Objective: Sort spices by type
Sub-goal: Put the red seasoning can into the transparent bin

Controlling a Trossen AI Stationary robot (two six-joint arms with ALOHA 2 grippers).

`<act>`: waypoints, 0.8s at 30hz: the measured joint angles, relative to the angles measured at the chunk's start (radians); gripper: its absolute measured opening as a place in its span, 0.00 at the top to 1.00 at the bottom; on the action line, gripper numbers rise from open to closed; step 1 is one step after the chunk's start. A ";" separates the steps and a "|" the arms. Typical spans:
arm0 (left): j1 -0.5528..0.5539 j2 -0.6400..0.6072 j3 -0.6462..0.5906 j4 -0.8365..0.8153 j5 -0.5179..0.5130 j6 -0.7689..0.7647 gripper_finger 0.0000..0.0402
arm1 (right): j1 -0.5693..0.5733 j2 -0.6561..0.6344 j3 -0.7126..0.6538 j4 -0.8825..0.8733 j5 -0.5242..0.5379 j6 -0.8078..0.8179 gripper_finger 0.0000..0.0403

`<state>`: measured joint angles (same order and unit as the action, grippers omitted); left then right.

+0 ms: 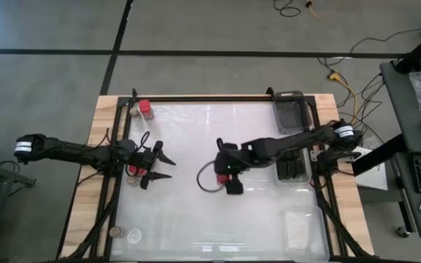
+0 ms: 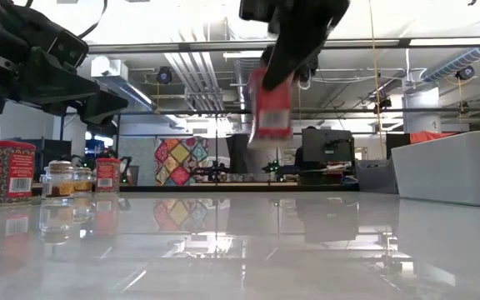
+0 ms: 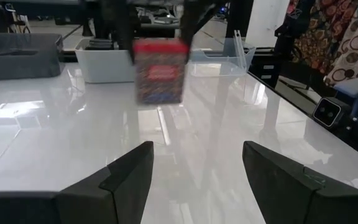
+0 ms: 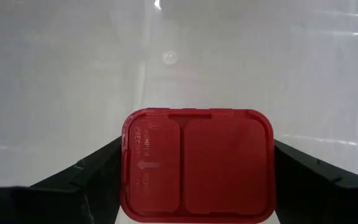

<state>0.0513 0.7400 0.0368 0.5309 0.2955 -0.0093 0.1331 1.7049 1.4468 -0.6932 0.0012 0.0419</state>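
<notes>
My right gripper [image 1: 230, 175] hangs over the middle of the table, shut on a red rectangular spice tin [image 2: 271, 104]; its red lid [image 4: 197, 165] shows at the bottom middle of the right wrist view. My left gripper [image 1: 163, 166] is open above the table's left part, and its fingers face the held tin [image 3: 160, 71] from a distance. Another red tin [image 1: 145, 109] stands at the far left corner. Small round jars stand near the left gripper [image 1: 132, 173] and at the near left corner [image 1: 123, 234]. Dark blocks [image 1: 292, 169] lie in a tray on the right. My right gripper pinches the red tin between its two fingers [image 4: 92, 177], one on each narrow side just below the lid [image 4: 129, 186]. The fingers come from above, pointing down. The tin is lifted clear of the table and hangs slightly tilted below them [image 2: 271, 125].
A grey tray [image 1: 291, 109] sits at the far right corner and a clear tray [image 1: 298, 228] at the near right. In the low view a big red tin [image 2: 2, 171], two jars [image 2: 59, 179] and a small red tin [image 2: 107, 175] stand along the left; a white tray [image 2: 457, 167] stands on the right.
</notes>
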 joint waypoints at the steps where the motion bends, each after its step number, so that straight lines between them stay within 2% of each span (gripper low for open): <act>1: 0.000 0.000 0.000 0.000 0.000 0.000 0.42 | 0.021 -0.007 0.013 -0.018 0.001 0.008 0.24; 5: 0.000 0.001 0.000 0.000 0.000 0.000 0.42 | 0.121 -0.066 0.037 -0.107 0.022 0.058 0.24; 9: 0.000 0.002 0.000 0.000 0.000 0.000 0.42 | 0.253 -0.138 0.037 -0.250 0.125 0.164 0.23; 12: 0.000 0.002 0.000 0.000 0.000 0.000 0.42 | 0.360 -0.195 0.037 -0.370 0.191 0.299 0.24; 17: 0.000 0.003 0.000 0.000 0.000 0.000 0.42 | 0.552 -0.275 0.034 -0.530 0.236 0.536 0.24; 24: 0.000 0.003 0.000 0.000 0.000 0.000 0.42 | 0.817 -0.350 -0.044 -0.639 0.293 0.826 0.24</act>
<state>0.0517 0.7429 0.0368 0.5308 0.2955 -0.0093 0.9498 1.3551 1.4028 -1.3321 0.2943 0.8678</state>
